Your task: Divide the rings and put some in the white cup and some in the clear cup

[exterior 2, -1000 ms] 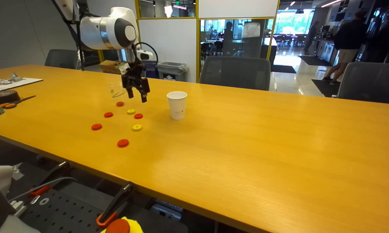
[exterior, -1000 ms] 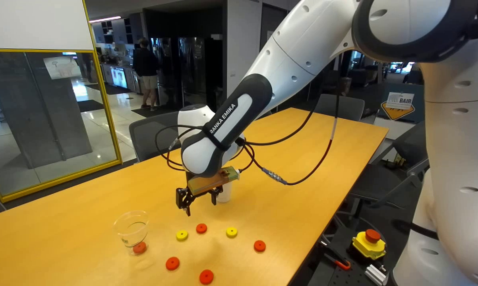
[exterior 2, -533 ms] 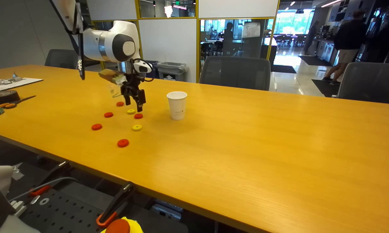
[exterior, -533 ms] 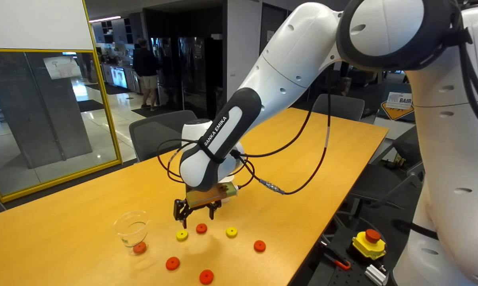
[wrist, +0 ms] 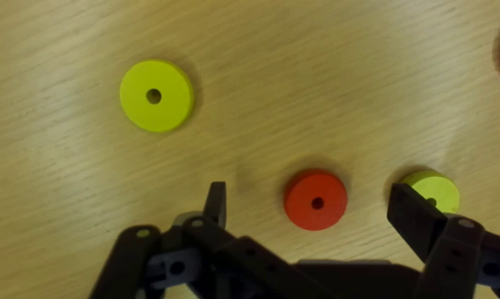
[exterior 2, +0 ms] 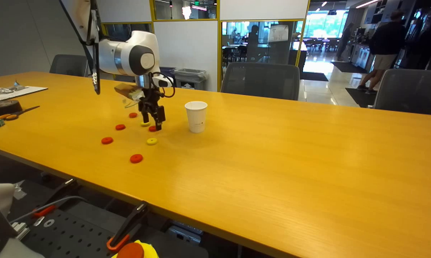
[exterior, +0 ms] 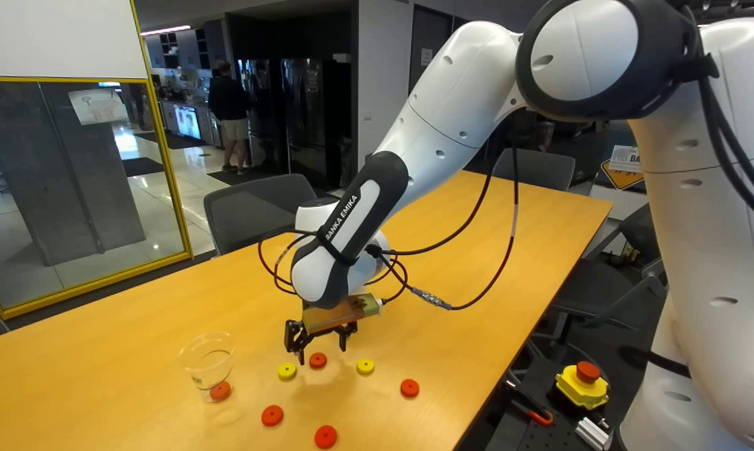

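At 9 o'clock from the centre red ring, in an exterior view, stands the clear plastic cup. A red ring shows through its base; it appears to lie inside, though the transparent wall leaves some doubt. Loose on the tabletop follow a second red ring at 7 o'clock and a yellow ring at 8 o'clock.

At centre, the Robotiq gripper has descended over the past second and hangs low over the centre red ring. Its fingers are spread to either side of that ring and grip nothing. Rings and cups show no displacement over the same interval. Assessment: this is alignment for a pick; the count of sorted rings has not advanced.

Further right: a third red ring at 6 o'clock, a second yellow ring at 3 o'clock and a fourth red ring between 3 and 4 o'clock. Rightmost of the task's items, in an exterior view, is the white paper cup, between 2 and 3 o'clock; its interior cannot be seen.

Hazard noted: in the wrist view, the finger at 3 o'clock overlaps the yellow ring first listed; contact cannot be confirmed. Lowering as positioned could press or push that ring.
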Available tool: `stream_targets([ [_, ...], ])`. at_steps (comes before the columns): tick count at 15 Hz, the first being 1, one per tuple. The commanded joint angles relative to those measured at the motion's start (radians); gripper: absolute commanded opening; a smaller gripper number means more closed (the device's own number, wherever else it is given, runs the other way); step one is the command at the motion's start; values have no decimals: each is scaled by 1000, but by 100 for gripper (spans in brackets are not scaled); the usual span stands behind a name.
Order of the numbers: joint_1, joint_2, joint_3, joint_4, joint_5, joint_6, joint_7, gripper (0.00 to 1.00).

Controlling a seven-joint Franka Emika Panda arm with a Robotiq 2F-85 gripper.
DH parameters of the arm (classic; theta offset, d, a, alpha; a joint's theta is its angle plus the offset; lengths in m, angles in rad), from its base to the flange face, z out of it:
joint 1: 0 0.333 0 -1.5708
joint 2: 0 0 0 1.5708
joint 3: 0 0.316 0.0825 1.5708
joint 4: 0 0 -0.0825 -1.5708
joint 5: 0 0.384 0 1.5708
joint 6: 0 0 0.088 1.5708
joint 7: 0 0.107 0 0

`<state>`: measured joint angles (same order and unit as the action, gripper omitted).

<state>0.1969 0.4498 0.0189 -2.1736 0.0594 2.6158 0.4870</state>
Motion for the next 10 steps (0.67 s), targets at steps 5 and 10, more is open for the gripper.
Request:
stream_targets([
  [5,1,20,-15,1,17,22,-9,100],
  [10,4,31,-16,9,15,15,-8,100],
])
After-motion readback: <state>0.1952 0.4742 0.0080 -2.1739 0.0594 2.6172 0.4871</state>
